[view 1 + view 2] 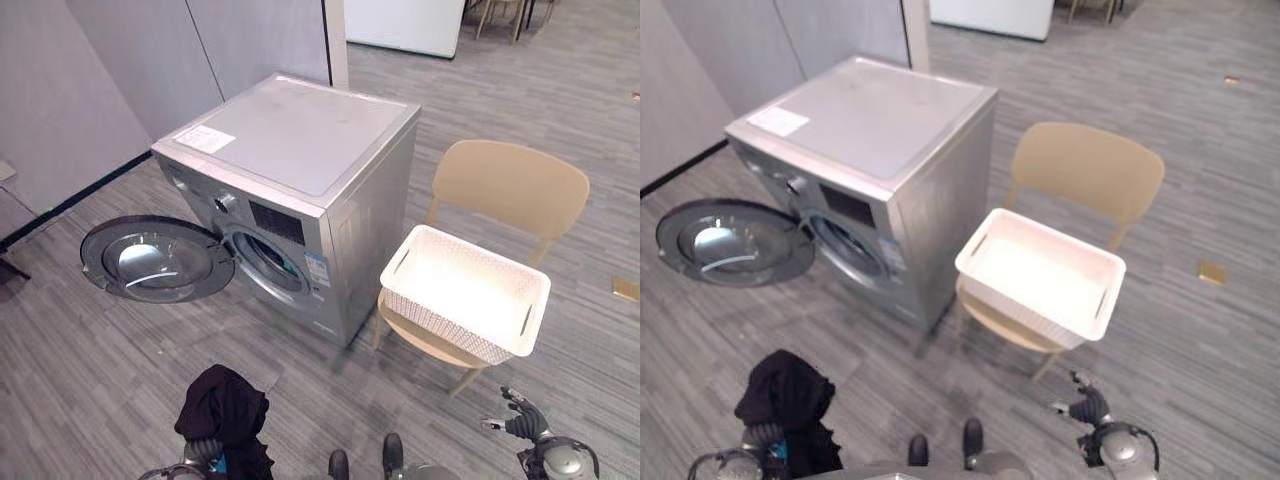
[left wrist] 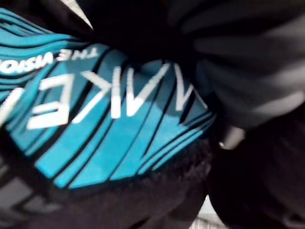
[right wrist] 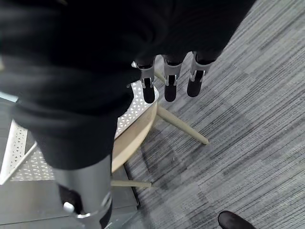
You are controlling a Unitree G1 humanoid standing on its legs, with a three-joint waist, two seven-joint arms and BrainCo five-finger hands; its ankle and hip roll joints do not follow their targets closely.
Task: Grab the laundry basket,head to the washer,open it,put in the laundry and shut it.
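Dark laundry [image 1: 225,408] bunched near, low on the left, over the left hand.
That hand grips the cloth, though the cloth hides its fingers. The white basket [image 1: 466,290] sits empty on a tan chair [image 1: 512,185], right of the washer [image 1: 290,190], whose door [image 1: 152,258] lies open. Judged step: putting laundry in; next, carry it forward to the drum. Up close, the left wrist view shows blue print. The right hand [image 3: 167,76] hangs relaxed, holding nothing.

Twin head views down on washer [image 1: 300,190]; wrist close-ups.
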